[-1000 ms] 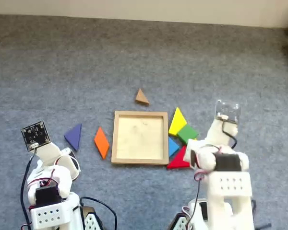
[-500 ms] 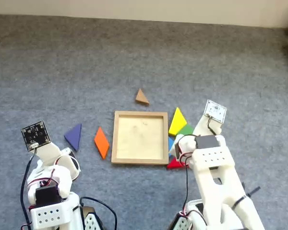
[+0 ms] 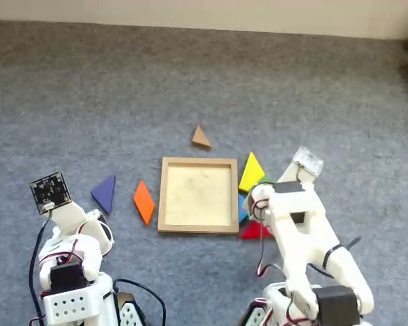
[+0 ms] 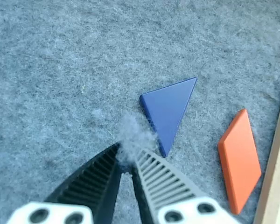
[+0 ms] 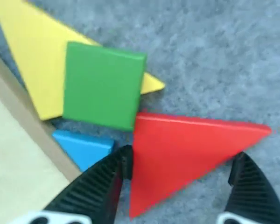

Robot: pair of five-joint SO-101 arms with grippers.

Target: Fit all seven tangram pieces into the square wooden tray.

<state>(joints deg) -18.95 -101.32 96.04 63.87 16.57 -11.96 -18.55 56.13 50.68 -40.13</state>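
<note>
The left pincer is closed and holds nothing, its tips just beside the navy triangle; the orange piece lies near it. The right pincer stands wide open over the red triangle, one finger at each side, perhaps not touching it. The green square, yellow triangle and blue triangle lie beside the tray. Beyond it lies the brown triangle, on the worktop.

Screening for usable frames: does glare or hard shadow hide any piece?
High view: even light, no glare; the right arm, not shadow, covers part of the red triangle. Left wrist view: dark blue triangle evenly lit. Right wrist view: green square glare-free.
</note>
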